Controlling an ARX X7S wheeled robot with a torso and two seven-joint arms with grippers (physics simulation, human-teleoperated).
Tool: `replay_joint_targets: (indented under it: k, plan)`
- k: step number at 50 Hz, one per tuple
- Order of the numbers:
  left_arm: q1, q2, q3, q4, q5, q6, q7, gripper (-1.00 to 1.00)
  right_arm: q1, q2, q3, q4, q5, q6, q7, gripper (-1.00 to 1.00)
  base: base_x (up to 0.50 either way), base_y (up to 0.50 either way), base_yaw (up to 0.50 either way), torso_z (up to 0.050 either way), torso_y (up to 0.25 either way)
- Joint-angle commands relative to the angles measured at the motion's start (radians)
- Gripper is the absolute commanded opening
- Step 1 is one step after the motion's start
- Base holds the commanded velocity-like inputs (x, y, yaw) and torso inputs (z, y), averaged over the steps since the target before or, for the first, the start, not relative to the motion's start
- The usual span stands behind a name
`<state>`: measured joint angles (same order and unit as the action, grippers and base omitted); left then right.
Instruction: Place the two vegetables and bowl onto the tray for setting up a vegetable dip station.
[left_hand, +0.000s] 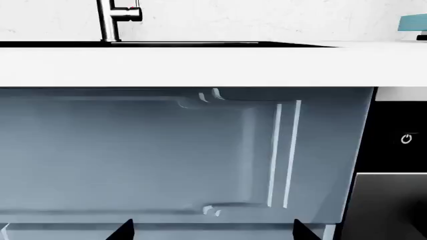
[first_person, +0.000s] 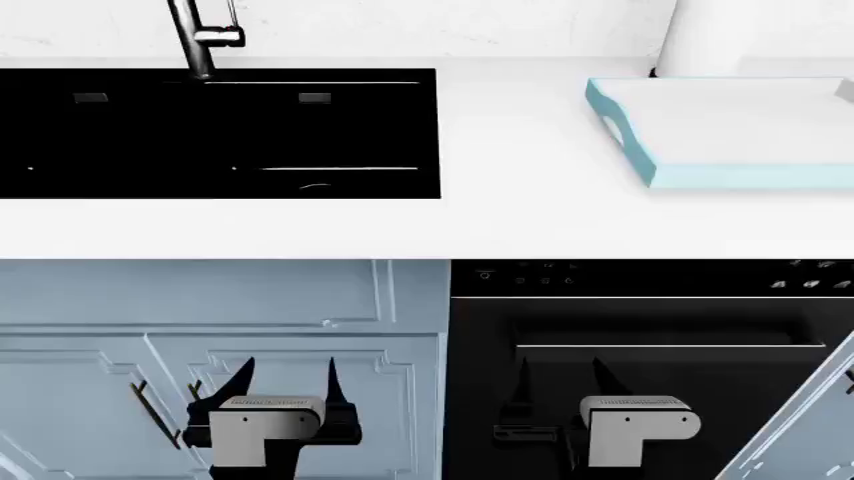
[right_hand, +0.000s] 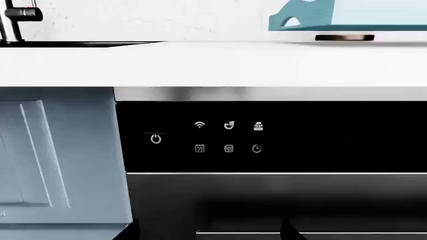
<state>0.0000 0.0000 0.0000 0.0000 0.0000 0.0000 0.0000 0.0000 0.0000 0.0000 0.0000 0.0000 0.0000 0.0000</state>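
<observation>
The tray (first_person: 707, 178), white inside with a light blue rim and a cut-out handle, lies on the white counter at the right; its corner also shows in the right wrist view (right_hand: 300, 21) and the left wrist view (left_hand: 413, 22). The two vegetables and the bowl are out of view. Both grippers hang below counter height. My left gripper (first_person: 287, 372) (left_hand: 213, 231) stands open, holding nothing, in front of a blue cabinet door. My right gripper (first_person: 561, 375) (right_hand: 210, 231) is open too, holding nothing, in front of the black dishwasher front.
A black sink (first_person: 220, 130) with a steel faucet (first_person: 200, 40) fills the counter's left side. A tall white cylinder (first_person: 727, 35) on a black base (right_hand: 343, 37) stands behind the tray. The counter's front edge (first_person: 427, 250) overhangs the blue cabinet (left_hand: 167, 155) and the dishwasher panel (right_hand: 267, 137).
</observation>
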Motion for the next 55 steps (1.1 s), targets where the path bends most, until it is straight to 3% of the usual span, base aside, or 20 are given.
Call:
replay_joint_targets:
  k: [1, 36, 55]
  plan:
    - [-0.024, -0.015, 0.010, -0.039, -0.010, 0.019, -0.034, 1.00, -0.013, 0.018, -0.023, -0.029, 0.020, -0.025, 0.009, 1.00, 0.00, 0.00, 0.00, 0.000, 0.000]
    - [-0.018, -0.082, 0.075, -0.029, -0.098, 0.000, -0.104, 1.00, 0.024, 0.081, -0.097, -0.001, 0.098, -0.028, 0.079, 1.00, 0.00, -0.07, 0.00, 0.000, 0.000]
    - [-0.020, -0.102, 0.100, -0.033, -0.119, 0.005, -0.128, 1.00, 0.026, 0.100, -0.113, 0.003, 0.124, -0.038, 0.106, 1.00, 0.00, -0.49, 0.00, 0.000, 0.000]
